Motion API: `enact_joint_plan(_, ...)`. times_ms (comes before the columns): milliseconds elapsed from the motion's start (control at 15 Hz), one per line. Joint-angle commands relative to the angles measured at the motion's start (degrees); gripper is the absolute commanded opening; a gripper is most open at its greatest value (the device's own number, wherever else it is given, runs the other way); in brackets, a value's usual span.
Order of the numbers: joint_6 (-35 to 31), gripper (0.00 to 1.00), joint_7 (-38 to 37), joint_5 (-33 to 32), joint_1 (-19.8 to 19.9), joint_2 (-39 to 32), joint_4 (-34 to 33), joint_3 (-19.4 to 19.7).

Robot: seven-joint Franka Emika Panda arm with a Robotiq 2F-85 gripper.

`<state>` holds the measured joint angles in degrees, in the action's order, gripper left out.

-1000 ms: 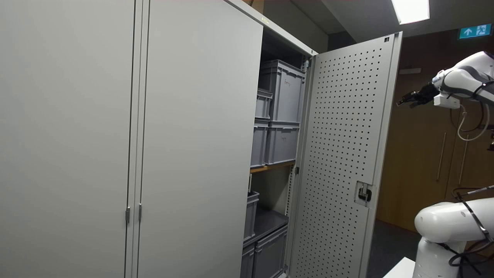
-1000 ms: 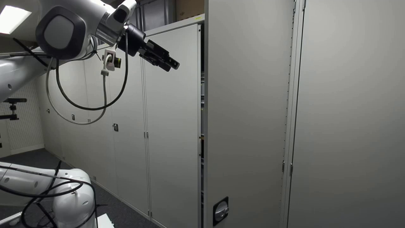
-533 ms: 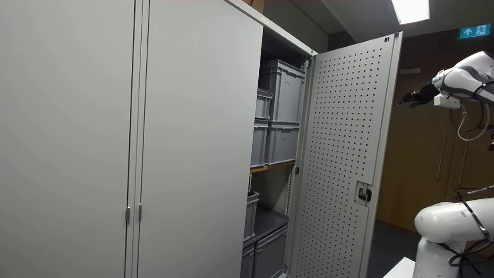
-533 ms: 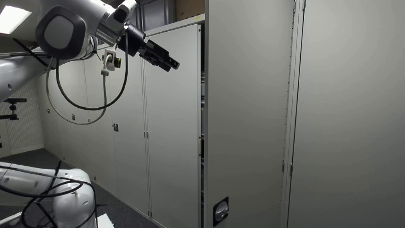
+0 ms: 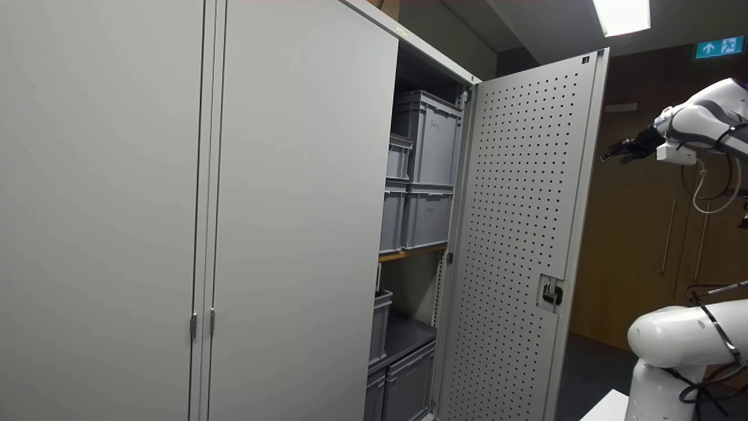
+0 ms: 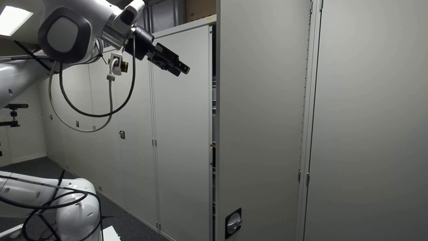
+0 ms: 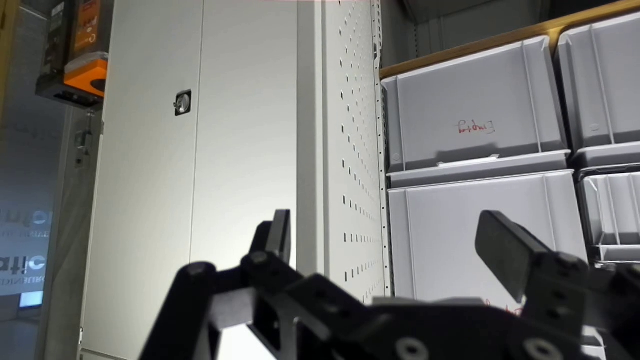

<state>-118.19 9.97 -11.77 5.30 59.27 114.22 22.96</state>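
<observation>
So we've got the gripper (image 7: 387,225) spread wide with nothing in it, hanging in the air off the free edge of the perforated door (image 5: 520,234). That door looks like the nearest thing, swung out from its cabinet (image 5: 310,204), and the two look apart in both exterior views. We'd call this a plain positioning step, no contact made. Any grab at the door's edge would call for closing that gap and evening up the jaws, since our wrist view puts the edge between them but much nearer one side.

Texture-wise, the door looks like smooth painted sheet metal to us, its inner face punched with rows of small square holes. On its outer face, near the free edge, there's a shiny rounded handle (image 6: 233,223). Just past the hinge side sit grey bins (image 5: 429,216), plastic-looking, ribbed and boxy, some on a wood-coloured shelf (image 5: 409,254).
</observation>
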Motion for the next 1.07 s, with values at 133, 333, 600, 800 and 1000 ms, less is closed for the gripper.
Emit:
enact_joint_plan(133, -2.11, 1.00, 3.51, 0.61, -0.11, -1.33, -0.02, 3.30)
enact_joint_plan(333, -2.68, 1.00, 5.66, 0.73, -0.65, -2.60, -0.80, 5.59)
enact_joint_plan(600, -5.62, 1.00, 7.12, 1.32, -1.36, -4.56, -1.25, 6.98)
enact_joint_plan(800, -9.23, 1.00, 6.87, 2.42, -2.42, -6.08, -1.61, 7.48)
enact_joint_plan(1000, -11.47, 1.00, 7.48, 3.79, -3.14, -7.07, -1.65, 7.80)
